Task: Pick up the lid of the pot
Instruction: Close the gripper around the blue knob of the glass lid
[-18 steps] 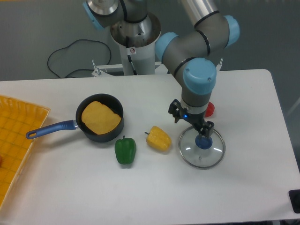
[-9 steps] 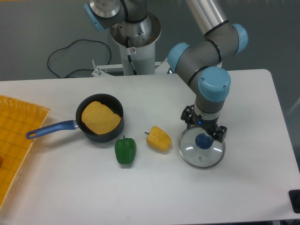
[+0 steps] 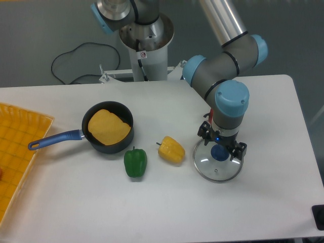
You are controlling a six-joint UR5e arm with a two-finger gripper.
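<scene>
Hand [image 3: 222, 141] downward, 2 fingers apart.

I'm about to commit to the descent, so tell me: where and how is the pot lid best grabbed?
Take the blue knob, coming down from above. The glass lid lies flat with that knob standing at its middle, and the pincer is open with a finger toward either side. The knob's round shape should suit a squeeze from opposite sides.

From high up, one camera looks down, perhaps steeply, across the table [image 3: 76, 202] toward the arm [image 3: 223, 91], well back.
</scene>
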